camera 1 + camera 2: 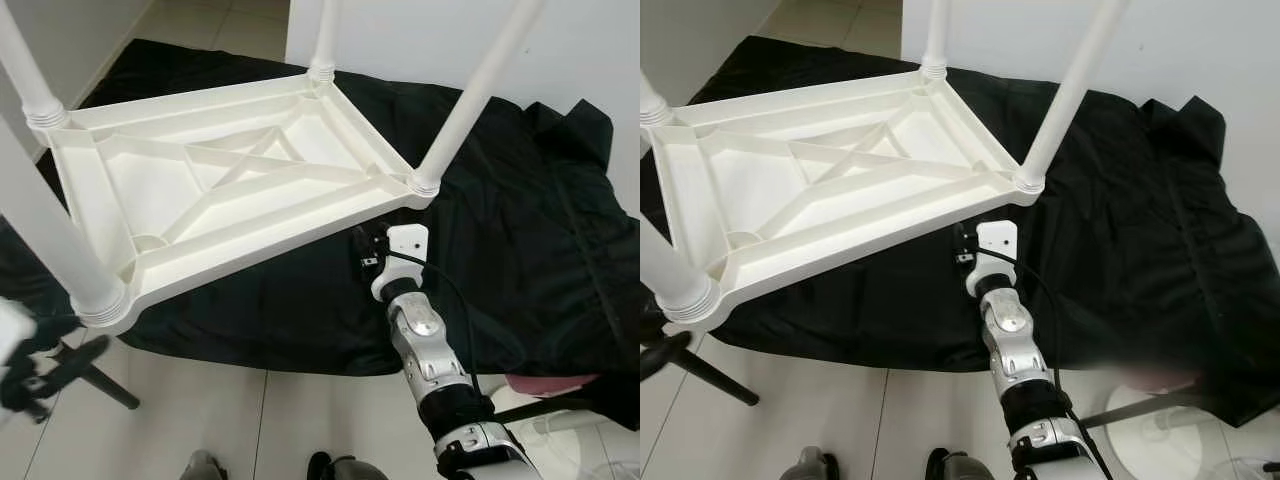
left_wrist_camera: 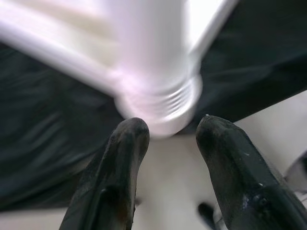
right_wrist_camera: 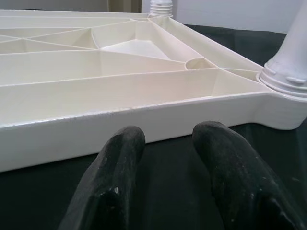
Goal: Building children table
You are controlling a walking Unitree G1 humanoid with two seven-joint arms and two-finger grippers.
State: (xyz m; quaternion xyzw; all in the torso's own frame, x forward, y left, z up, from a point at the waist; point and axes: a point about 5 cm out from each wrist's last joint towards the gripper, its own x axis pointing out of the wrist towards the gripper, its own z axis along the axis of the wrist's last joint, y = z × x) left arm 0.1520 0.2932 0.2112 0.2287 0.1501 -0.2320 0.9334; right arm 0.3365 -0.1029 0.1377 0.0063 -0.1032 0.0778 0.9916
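From the head views, the white tabletop [image 1: 225, 190] was seen flipped upside down on a black cloth [image 1: 520, 230], four legs [image 1: 470, 100] screwed in, pale floor tile [image 1: 200, 410] left open along the near edge. In the left wrist view, the left gripper [image 2: 168, 132] was held apart just beside a corner leg's threaded collar [image 2: 163, 103]. In the right wrist view, the right gripper [image 3: 165, 136] was spread too, parked near the tabletop's long rim, not touching.
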